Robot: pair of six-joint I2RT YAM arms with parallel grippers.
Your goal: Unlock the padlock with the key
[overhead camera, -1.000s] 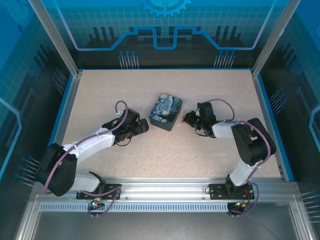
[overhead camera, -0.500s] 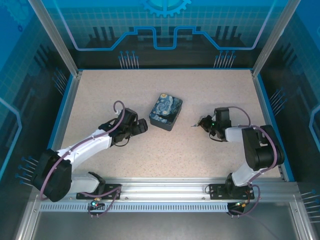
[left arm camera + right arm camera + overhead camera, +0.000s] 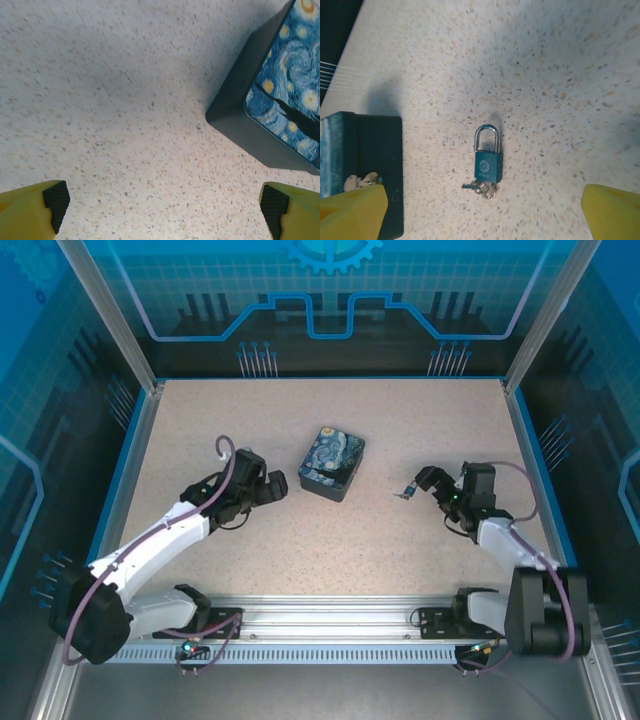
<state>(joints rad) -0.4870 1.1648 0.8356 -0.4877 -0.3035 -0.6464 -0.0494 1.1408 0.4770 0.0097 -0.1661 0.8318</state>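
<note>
Right of the desk's [image 3: 560, 75] centre, padlock [image 3: 487, 159] lies unlocked, key [image 3: 481, 188] inserted; right hand [image 3: 482, 212] released above; next move likely: both arms draw back.

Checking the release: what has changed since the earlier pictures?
The right pincer opened, letting go of the small teal padlock, which now lies on the table with the key at its base, and that arm drew back rightward, away from the starry-print box. The left pincer retreated slightly leftward, open as before. The box stayed put.
</note>
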